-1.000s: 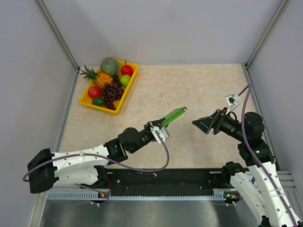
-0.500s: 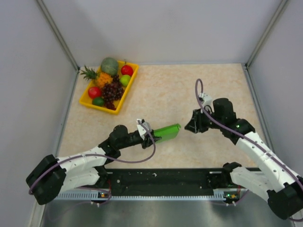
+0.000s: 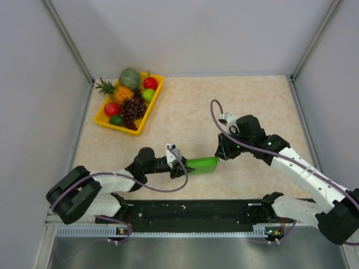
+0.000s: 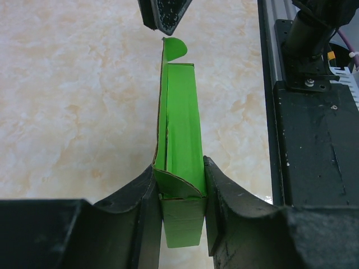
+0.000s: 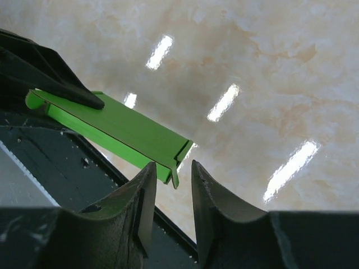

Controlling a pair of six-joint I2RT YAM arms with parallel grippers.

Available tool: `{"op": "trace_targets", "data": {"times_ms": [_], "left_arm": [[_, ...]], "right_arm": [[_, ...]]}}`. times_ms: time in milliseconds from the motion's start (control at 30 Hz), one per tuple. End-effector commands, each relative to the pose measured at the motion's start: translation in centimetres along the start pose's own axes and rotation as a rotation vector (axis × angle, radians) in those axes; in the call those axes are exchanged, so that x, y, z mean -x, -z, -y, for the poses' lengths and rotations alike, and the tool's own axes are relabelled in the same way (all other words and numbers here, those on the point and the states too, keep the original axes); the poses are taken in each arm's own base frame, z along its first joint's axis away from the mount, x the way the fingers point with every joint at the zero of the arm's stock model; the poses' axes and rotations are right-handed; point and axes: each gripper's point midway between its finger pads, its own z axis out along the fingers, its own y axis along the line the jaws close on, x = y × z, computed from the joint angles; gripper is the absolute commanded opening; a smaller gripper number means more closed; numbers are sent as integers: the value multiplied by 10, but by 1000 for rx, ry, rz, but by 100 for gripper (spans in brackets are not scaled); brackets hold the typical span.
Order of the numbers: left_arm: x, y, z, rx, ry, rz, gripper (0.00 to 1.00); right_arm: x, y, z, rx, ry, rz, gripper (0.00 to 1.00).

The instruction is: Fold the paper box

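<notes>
**Left arm gripping the green box**

At far left I saw the yellow fruit tray (image 3: 100,116) on the surface (image 3: 185,106). My left end effector (image 4: 180,168) pinched the paper box (image 3: 203,165) by its near end, and the box reached rightward near the surface's front edge. My right end effector (image 5: 171,168) had its jaws slightly spread at the box's far flap. I couldn't tell whether they touched it.

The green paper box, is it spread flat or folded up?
Folded: the paper box is a narrow sleeve clamped in the left tool, a rounded flap sticking out.
</notes>
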Motion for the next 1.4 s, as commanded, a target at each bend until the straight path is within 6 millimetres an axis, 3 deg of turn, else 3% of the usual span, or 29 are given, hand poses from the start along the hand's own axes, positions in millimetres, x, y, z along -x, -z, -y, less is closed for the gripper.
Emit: {"op": "trace_targets", "data": {"times_ms": [0, 200, 333, 733, 833, 1367], "left_arm": [[21, -2, -2, -38, -85, 74, 30], [18, -2, -2, -48, -79, 66, 30], [17, -5, -2, -70, -77, 52, 30], [21, -9, -13, -26, -88, 67, 29], [23, -11, -17, -10, -91, 83, 29], [21, -22, -30, 16, -61, 161, 28]], "right_arm": [[2, 2, -1, -23, 23, -26, 31], [-1, 2, -1, -27, 13, -34, 26], [1, -3, -5, 2, 11, -53, 15], [-6, -9, -6, -6, -3, -71, 9], [-6, -13, -2, -29, -36, -60, 0], [-5, -30, 19, -166, -272, 62, 0]]}}
